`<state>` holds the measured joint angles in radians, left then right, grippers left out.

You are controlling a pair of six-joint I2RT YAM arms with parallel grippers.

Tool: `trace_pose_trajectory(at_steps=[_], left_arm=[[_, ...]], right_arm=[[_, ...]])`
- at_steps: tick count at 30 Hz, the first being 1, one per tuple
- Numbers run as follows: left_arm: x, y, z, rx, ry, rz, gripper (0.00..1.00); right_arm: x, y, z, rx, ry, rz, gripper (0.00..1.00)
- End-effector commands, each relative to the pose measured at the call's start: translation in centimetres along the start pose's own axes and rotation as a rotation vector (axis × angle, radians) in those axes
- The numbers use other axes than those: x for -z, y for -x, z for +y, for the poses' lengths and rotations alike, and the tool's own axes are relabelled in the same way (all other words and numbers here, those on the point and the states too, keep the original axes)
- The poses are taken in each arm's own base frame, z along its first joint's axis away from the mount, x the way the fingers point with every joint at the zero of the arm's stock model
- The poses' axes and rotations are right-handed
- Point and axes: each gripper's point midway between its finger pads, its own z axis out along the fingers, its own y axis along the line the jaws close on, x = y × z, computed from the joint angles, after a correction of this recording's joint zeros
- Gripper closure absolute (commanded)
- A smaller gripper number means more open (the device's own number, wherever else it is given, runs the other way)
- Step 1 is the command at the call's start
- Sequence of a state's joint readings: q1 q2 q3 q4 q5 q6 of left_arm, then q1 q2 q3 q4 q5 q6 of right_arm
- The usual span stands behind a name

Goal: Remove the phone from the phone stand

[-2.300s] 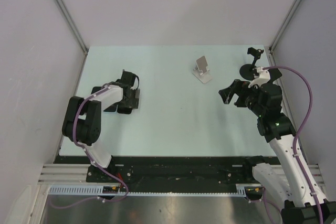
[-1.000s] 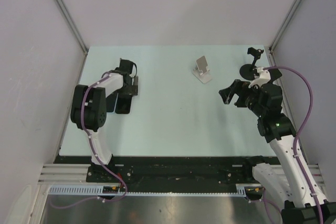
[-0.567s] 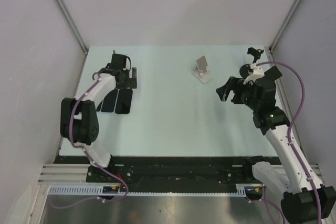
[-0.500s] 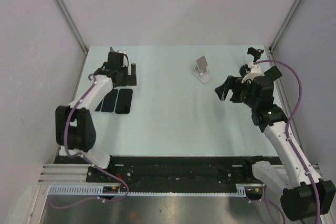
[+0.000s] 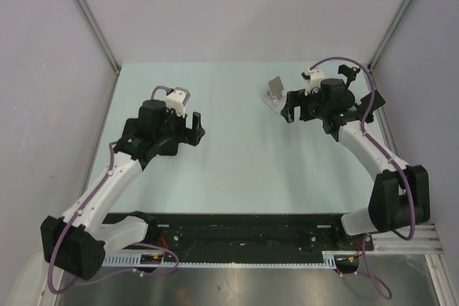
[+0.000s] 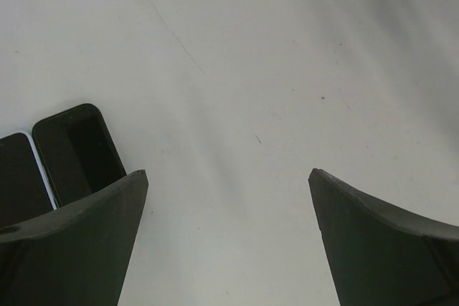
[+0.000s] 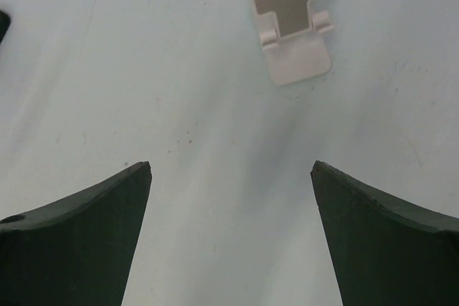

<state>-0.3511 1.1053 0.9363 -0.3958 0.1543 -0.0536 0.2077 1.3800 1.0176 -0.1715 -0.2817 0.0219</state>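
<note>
The white phone stand [image 5: 275, 94] stands at the back middle-right of the table, its grey-brown back plate leaning; I see no phone on it. In the right wrist view the stand [image 7: 294, 41] is just ahead of my right gripper [image 7: 231, 166], which is open and empty. From above, the right gripper [image 5: 290, 106] is right beside the stand. Two dark phones lie flat side by side in the left wrist view, one [image 6: 75, 150] partly hidden by the gripper's left finger, the other [image 6: 14, 180] cut by the edge. My left gripper [image 6: 228, 173] is open and empty, right of them [image 5: 192, 125].
A small black clamp-like object [image 5: 348, 71] sits at the back right corner. Grey walls close the table [image 5: 237, 170] on the left, back and right. From above, the left arm covers the spot where the phones lie.
The left arm swung from the back left toward the table's middle, now over the two phones. The right gripper moved left and back, up to the stand.
</note>
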Motion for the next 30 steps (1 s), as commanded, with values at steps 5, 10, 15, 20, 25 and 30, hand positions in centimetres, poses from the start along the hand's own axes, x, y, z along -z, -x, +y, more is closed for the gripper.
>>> trace_pose_trajectory(at_steps=[5, 10, 15, 20, 25, 30], left_arm=[[3.4, 3.7, -0.3, -0.133, 0.004, -0.292, 0.00], [3.3, 3.6, 0.9, -0.135, 0.072, -0.287, 0.00], [2.5, 3.0, 0.9, -0.142, 0.069, -0.256, 0.00], [1.8, 2.5, 0.5, -0.156, 0.060, -0.232, 0.00], [1.5, 2.2, 0.2, -0.166, 0.056, -0.219, 0.00], [1.3, 2.1, 0.2, -0.175, 0.059, -0.214, 0.00]], right_arm=[[-7.1, 4.6, -2.1, 0.221, 0.029, -0.041, 0.00], [-11.0, 6.0, -3.2, 0.278, 0.025, -0.041, 0.00], [-14.7, 7.4, -4.0, 0.307, -0.003, -0.028, 0.00], [-16.7, 7.8, -3.3, 0.329, 0.028, -0.039, 0.00], [-18.2, 7.5, -2.2, 0.334, 0.080, -0.035, 0.00], [-19.3, 7.1, -3.0, 0.308, 0.042, -0.024, 0.00]])
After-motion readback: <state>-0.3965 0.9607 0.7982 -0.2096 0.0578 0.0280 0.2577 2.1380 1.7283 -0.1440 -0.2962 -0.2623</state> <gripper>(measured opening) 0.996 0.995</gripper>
